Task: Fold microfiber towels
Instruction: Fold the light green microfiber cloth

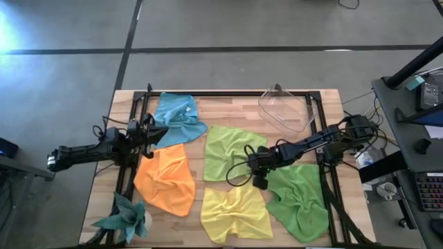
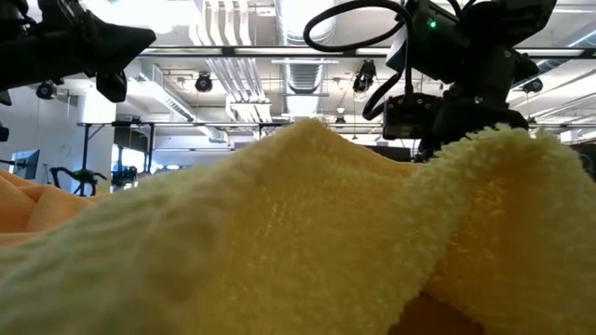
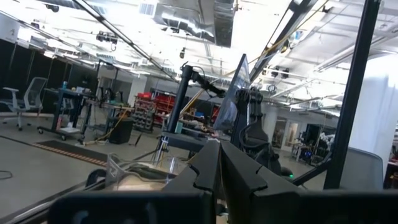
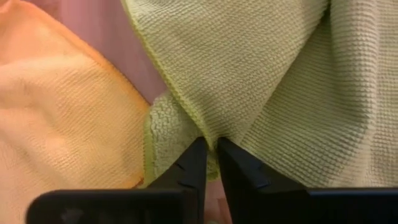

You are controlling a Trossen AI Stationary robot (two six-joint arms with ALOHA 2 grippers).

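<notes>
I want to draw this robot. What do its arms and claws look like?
Draw two thin black arms made of jointed pieces. The left arm and right arm each end in a chunky black claw: the left claw and the right claw. A black cable loops beside the right claw. Each claw has two dark, angular, pointed fingers. A small green light glows on the right arm.

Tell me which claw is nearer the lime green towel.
The right claw: it is closed on a fold of the lime green towel at that towel's lower right corner. The left claw sits shut at the table's left side, above the blue towel's edge.
</notes>
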